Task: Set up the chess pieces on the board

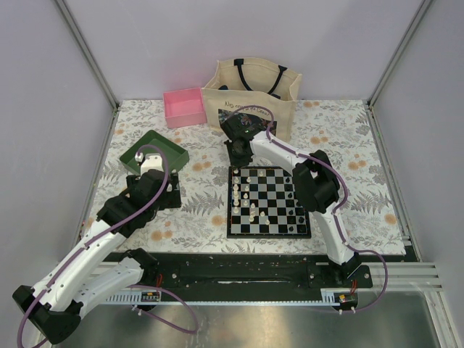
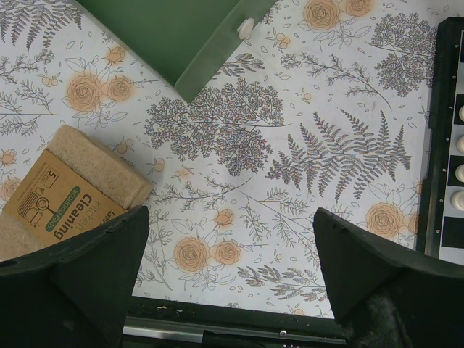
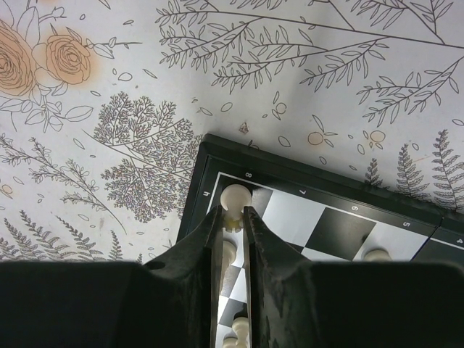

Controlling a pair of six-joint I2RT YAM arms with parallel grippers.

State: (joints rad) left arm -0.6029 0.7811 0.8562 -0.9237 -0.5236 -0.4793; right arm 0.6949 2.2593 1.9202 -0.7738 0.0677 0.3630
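A worktop [image 1: 348,145] covered in a pale cloth printed with ferns and orange roses carries everything. At its far edge stands a cream canvas tote bag [image 1: 284,109] with black handles. Just to the bag's left is a pink rectangular box [image 1: 185,109]. The small chequered black-and-white board [image 1: 279,210] with a black border lies flat right of centre, on the near half of the cloth. A dark green tray [image 1: 165,139] sits on the left, well apart from the board. In the left wrist view a tan scouring-pad pack [image 2: 72,196] in a brown card band lies near the tray, partly hidden behind one finger.

The left tool [image 2: 232,283] hangs above bare cloth by the tray's corner, fingers spread wide and holding nothing. The right tool [image 3: 232,221] is at the board's far left corner. Its fingers are drawn almost together, pinching a cream-white piece [image 3: 235,197] that stands on the corner square marked h and 8.

The other cream-white chess pieces [image 1: 243,194] stand along the board's left columns, with a few loose toward the middle. The black chess pieces [image 1: 299,210] sit by its right edge.
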